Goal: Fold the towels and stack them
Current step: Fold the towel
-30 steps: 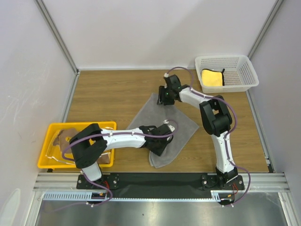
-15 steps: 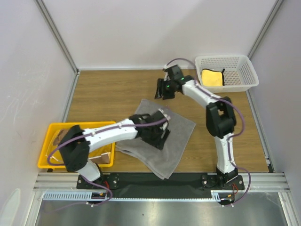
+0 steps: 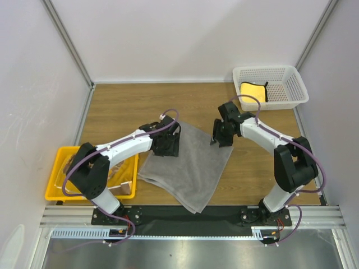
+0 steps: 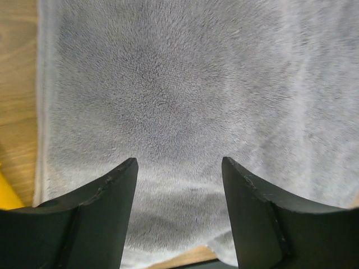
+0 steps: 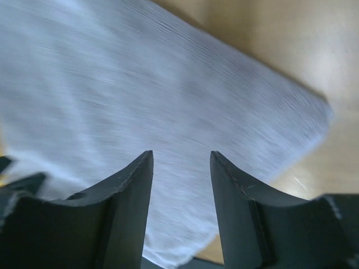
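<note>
Grey towel (image 3: pixel 190 168) spread on the bench (image 3: pixel 123 106).
Left jaws gape empty over its 11 o'clock edge; right jaws, likewise, by its 2 o'clock corner.

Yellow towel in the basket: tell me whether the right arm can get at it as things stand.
Probably yes. The yellow towel lies uncovered in the open-topped white basket on the right arm's side. The right gripper is open and empty over the grey towel, free to swing there.

Wood-grain table (image 3: pixel 129 106); plain white walls (image 3: pixel 185 39); aluminium corner rails (image 3: pixel 67 42); even light.
</note>
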Controlling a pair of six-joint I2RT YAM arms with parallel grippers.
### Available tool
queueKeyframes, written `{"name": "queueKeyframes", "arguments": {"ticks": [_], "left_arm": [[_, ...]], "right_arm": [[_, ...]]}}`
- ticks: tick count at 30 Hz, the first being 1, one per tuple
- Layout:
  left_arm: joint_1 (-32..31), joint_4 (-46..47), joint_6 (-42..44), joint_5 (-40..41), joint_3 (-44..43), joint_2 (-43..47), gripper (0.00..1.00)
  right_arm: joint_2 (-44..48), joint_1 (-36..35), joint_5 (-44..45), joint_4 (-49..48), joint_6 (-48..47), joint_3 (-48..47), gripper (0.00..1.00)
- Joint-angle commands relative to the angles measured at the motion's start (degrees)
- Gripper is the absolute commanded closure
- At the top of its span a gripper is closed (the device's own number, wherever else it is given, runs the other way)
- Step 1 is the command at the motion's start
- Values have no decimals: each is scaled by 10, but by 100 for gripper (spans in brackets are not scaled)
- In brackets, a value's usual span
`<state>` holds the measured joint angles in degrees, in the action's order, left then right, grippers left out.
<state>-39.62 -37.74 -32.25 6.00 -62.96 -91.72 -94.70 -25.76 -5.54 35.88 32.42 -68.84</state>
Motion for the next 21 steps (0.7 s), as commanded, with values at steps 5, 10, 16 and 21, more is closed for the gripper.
{"name": "queueKeyframes", "arguments": {"ticks": [5,10,16,21], "left_arm": [[0,57,-35,-2,68,-3,35],[-1,80,-41,-10,103,7,35],[-10,88,-25,-15,98,-12,37],[-20,65,-11,-10,77,-28,37]], "right_arm": [[-53,2,46,-3,23,19,52],[-115,12,72,-8,-4,-15,53],[-203,47,93,-9,-35,-88,56],[-257,69,78,-5,-60,-202,55]]}}
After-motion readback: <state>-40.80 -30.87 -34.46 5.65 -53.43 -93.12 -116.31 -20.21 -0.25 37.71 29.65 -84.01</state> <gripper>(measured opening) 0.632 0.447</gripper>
